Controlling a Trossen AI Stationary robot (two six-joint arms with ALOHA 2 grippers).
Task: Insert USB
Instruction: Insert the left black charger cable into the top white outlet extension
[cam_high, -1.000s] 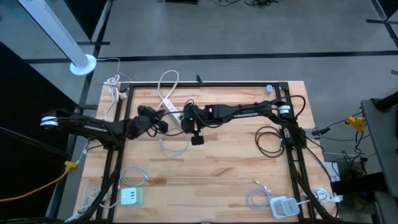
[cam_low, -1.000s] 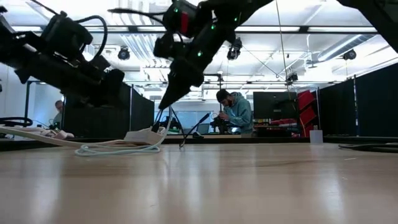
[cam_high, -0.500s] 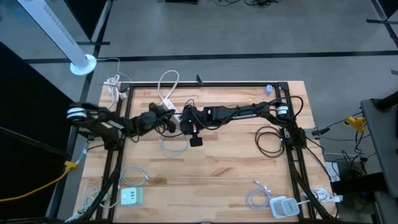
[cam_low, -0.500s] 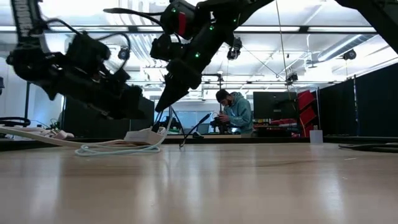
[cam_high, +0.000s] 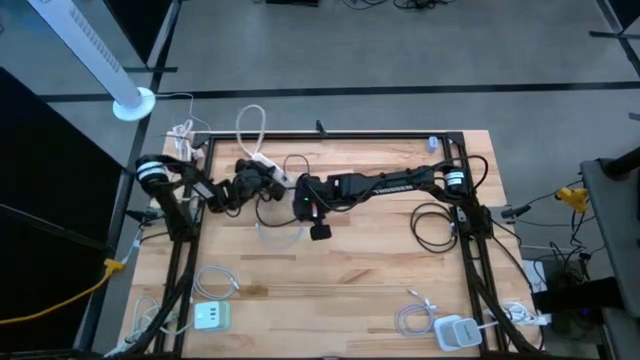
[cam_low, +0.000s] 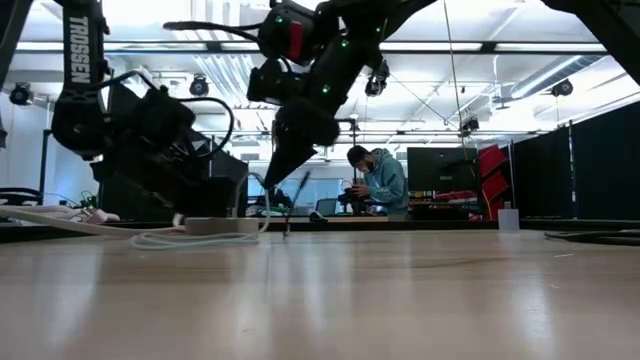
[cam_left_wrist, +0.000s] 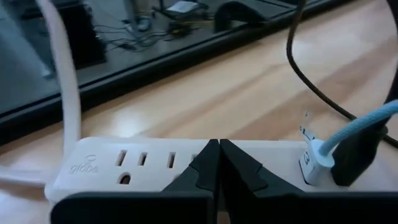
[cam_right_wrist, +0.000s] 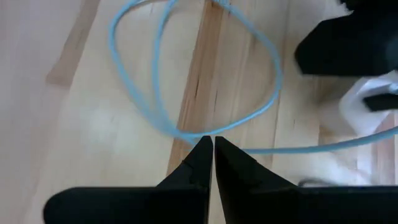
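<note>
A white power strip (cam_high: 262, 162) (cam_low: 215, 226) lies flat near the table's far edge. In the left wrist view its outlets (cam_left_wrist: 124, 165) face up. A white USB plug (cam_left_wrist: 313, 163) on a light blue cable stands at one end of the strip. The blue cable (cam_high: 282, 238) (cam_right_wrist: 155, 106) lies in loops on the wood. My left gripper (cam_high: 268, 180) (cam_left_wrist: 217, 144) is shut, down on the strip. My right gripper (cam_high: 300, 193) (cam_low: 281, 180) (cam_right_wrist: 208, 142) is shut and hangs above the cable loop, beside the strip; I see it touch nothing. My left gripper rests its shut fingertips (cam_left_wrist: 208, 155) on the strip's top face (cam_left_wrist: 168, 162), next to the outlets, about midway along it. The fingers come slanting down from the table's left side. The strip lies flat on the table under them.
Two white USB chargers with coiled white cables sit at the near corners (cam_high: 210, 317) (cam_high: 455, 332). A black cable coil (cam_high: 435, 225) lies by the right arm's base. The strip's white cord (cam_high: 250, 125) loops past the far edge. A person (cam_low: 378, 180) stands in the room behind.
My left gripper has moved toward the far edge and the right, and come down onto the power strip. The strip's raised end now lies flat, and its cord loop beyond the far edge has shifted left. My right gripper has stayed near the strip.
</note>
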